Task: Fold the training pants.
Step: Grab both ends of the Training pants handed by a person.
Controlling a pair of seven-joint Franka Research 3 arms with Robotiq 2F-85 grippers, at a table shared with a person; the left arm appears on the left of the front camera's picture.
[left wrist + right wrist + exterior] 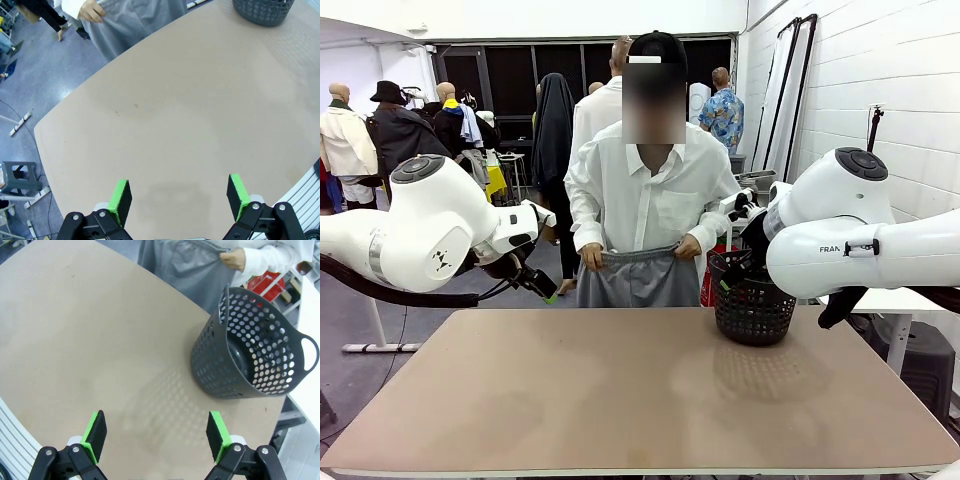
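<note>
Behind the table (pixel 620 400), a person's hands (pixel 591 257) hold up the training pants (pixel 638 278).

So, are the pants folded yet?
Not yet, nothing is folded. The person's hands hold the training pants by the waistband, beyond the far edge of the table. The left end effector and right end effector hang open above it, empty. Laying the pants flat and folding are left.
</note>
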